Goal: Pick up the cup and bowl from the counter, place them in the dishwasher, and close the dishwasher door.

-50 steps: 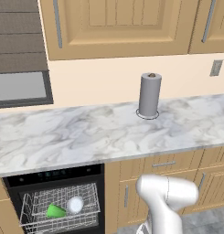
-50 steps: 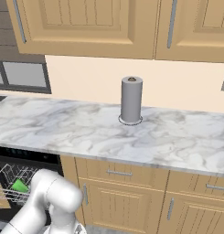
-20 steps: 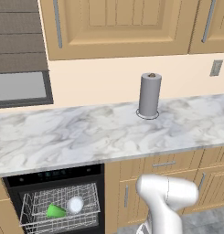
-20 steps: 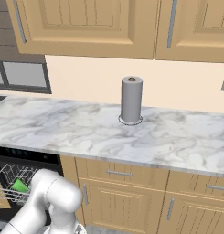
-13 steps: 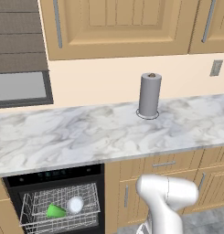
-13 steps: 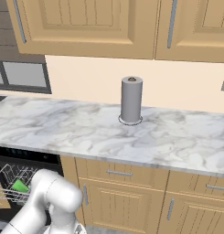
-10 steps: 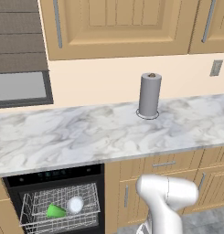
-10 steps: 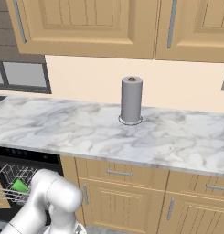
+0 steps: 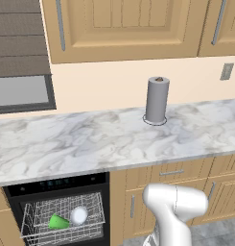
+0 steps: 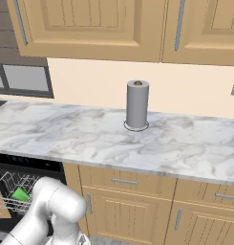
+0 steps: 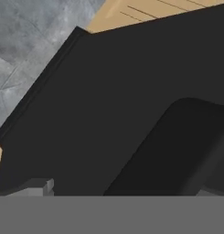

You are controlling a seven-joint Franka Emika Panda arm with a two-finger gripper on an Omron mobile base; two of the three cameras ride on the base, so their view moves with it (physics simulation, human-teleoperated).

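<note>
A: Green cup (image 9: pixel 58 221) and pale bowl (image 9: pixel 79 215) both lie in the wire rack (image 9: pixel 66 221), touching, cup on its side. Surface (image 9: pixel 90 139) holds just the towel roll (image 9: pixel 157 100).

B: So the door's what's left?

A: I'd judge so. Hand view is looking close at a flat black panel, the door (image 11: pixel 131 91) as far as I can tell, with grey floor (image 11: pixel 26 41) beyond its edge. It looks dropped open.

B: Pincer?

A: Fingers aren't clear in the pictures; going by the spread they stand wide, nothing between them.

B: How will the door handle?

A: Stiff, smooth, probably slick and hinged, so it swings rather than lifts. I'd push under or against the free edge, not pinch the flat face. Cup and bowl are light and could shift if it slams.

B: Any text?

A: Small marks on the control strip (image 9: pixel 56 183), too small to read. No brands.
</note>
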